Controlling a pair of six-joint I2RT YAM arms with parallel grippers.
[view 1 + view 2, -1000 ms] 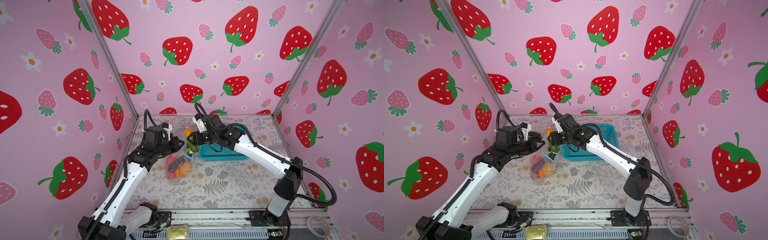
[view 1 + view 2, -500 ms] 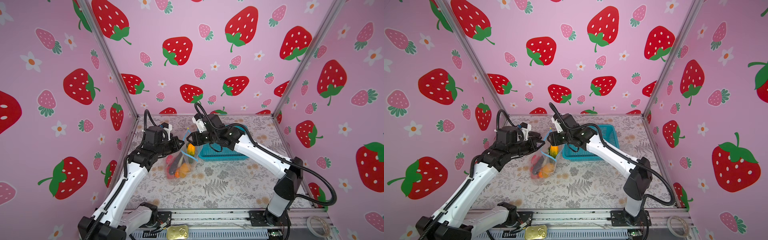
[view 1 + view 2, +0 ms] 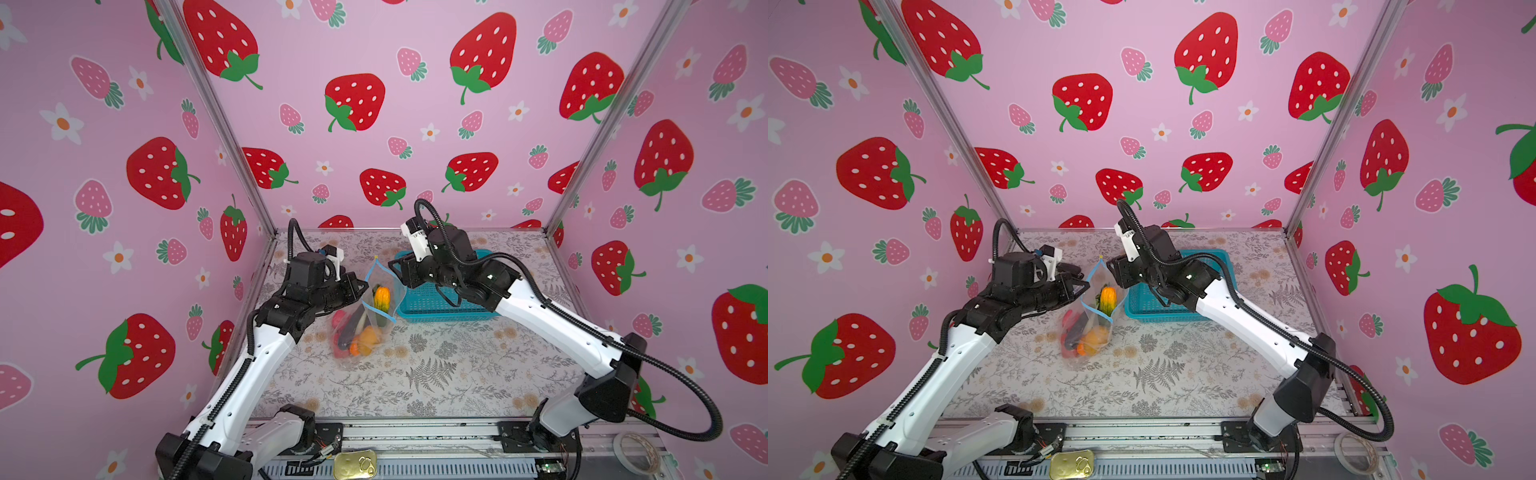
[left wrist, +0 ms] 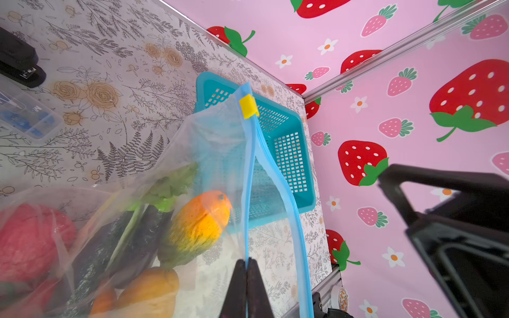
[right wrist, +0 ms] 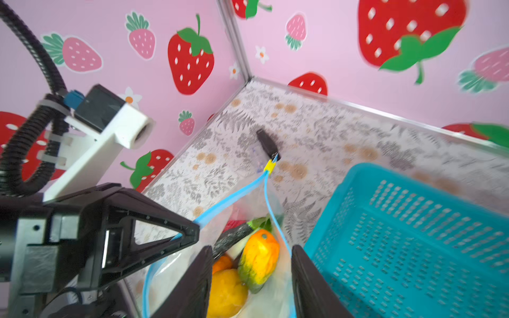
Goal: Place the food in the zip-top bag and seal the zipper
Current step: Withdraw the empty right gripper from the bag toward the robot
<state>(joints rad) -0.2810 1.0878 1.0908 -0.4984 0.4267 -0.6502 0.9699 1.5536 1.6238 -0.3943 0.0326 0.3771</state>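
Note:
The zip-top bag (image 3: 360, 336) (image 3: 1086, 332) stands open on the table with the food inside. A green-orange fruit (image 3: 382, 298) (image 3: 1107, 300) (image 4: 198, 225) (image 5: 259, 258) lies on top, above a dark eggplant (image 4: 124, 242), a red lump (image 4: 33, 242) and a yellow-orange piece (image 5: 228, 291). My left gripper (image 3: 365, 286) (image 3: 1088, 284) (image 4: 246, 261) is shut on one side of the light-blue zipper (image 4: 249, 192), holding the mouth apart. The yellow slider (image 4: 248, 106) (image 5: 269, 166) sits at the strip's far end. My right gripper (image 3: 395, 270) (image 3: 1113, 270) (image 5: 252, 249) hangs open just above the mouth, holding nothing.
A teal perforated basket (image 3: 440, 307) (image 3: 1163, 311) (image 5: 413, 234) stands right beside the bag, under my right arm. A black stapler (image 4: 19, 63) and a clear plastic box (image 4: 24, 113) lie at the back left. A tin can (image 3: 355, 465) and tape roll (image 3: 636, 446) sit off the front rail.
The green-orange fruit, held over the bag by my right gripper a second ago, has dropped into the bag. The right gripper has let go. The left arm has not moved.

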